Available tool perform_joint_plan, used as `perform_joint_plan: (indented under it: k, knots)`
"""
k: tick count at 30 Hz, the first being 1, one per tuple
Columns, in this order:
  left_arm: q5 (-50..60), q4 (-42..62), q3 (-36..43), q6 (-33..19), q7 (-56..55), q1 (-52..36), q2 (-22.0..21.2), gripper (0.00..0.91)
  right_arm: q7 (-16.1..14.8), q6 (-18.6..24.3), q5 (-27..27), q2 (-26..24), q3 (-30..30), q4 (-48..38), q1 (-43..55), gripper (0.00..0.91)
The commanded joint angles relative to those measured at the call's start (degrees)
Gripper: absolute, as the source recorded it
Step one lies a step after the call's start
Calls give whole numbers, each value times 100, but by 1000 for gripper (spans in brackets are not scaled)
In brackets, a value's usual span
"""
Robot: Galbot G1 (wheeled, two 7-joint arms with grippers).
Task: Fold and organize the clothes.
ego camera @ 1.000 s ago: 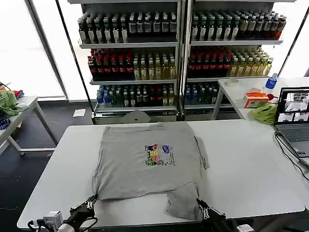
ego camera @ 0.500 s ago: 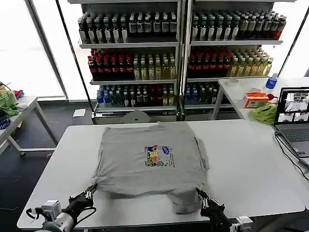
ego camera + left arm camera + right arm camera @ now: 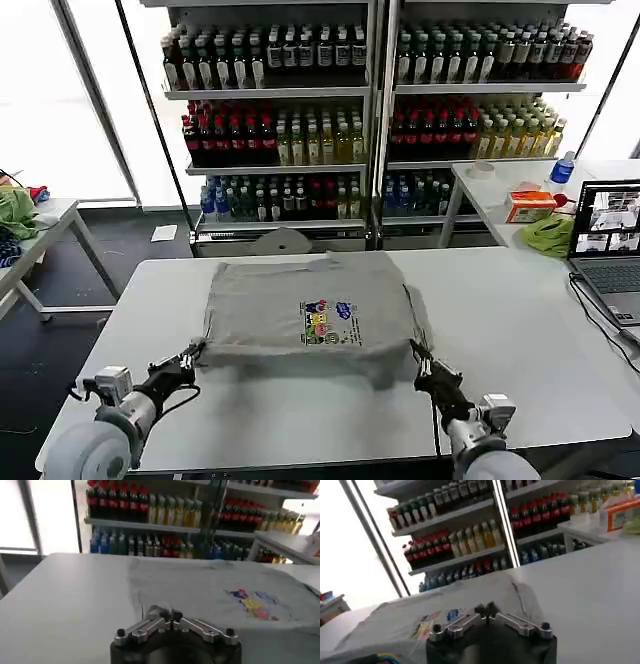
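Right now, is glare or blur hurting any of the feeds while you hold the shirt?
Head view: the windows at left blow out to white, yet the grey shirt and table read evenly. Left wrist view: soft all over, left pincer shut on the fabric. Right wrist view: softer, bright at upper left, right pincer pinching the shirt's edge.
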Motion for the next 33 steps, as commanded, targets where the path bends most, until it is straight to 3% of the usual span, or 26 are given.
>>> perform_joint_plan:
  k: [1,10,11,12,13,14,18,24,33]
  knots:
    - [-165,649,334,5,3,-883,155,30,2,-55,-224,146,-280,-932,1173,0]
    - [-159,1438,791,2,47,-1590,-5,30,-118,-91,-659,375,-619,-1957,2060,0]
    - [-144,1599,835,2,49,-1673,-22,111,-133,-96,-710,386,-656,-2037,2126,191]
    - [-143,1658,872,2,55,-1717,-45,423,-174,-144,-808,415,-686,-2124,2200,766]
    - [-143,1726,888,3,52,-1743,-56,796,-231,-257,-870,425,-726,-2204,2294,907]
    - [-128,1822,924,1,52,-1799,-85,907,-253,-289,-905,432,-752,-2283,2329,907]
    - [95,1981,954,3,212,-1847,-153,907,-361,-365,-1183,489,-809,-2614,2476,907]
    - [184,1976,779,4,258,-1684,-157,907,-322,-574,-1174,433,-786,-2441,2419,907]
    - [183,1582,269,3,204,-1181,-29,907,-182,-587,-954,138,-413,-1220,1392,907]
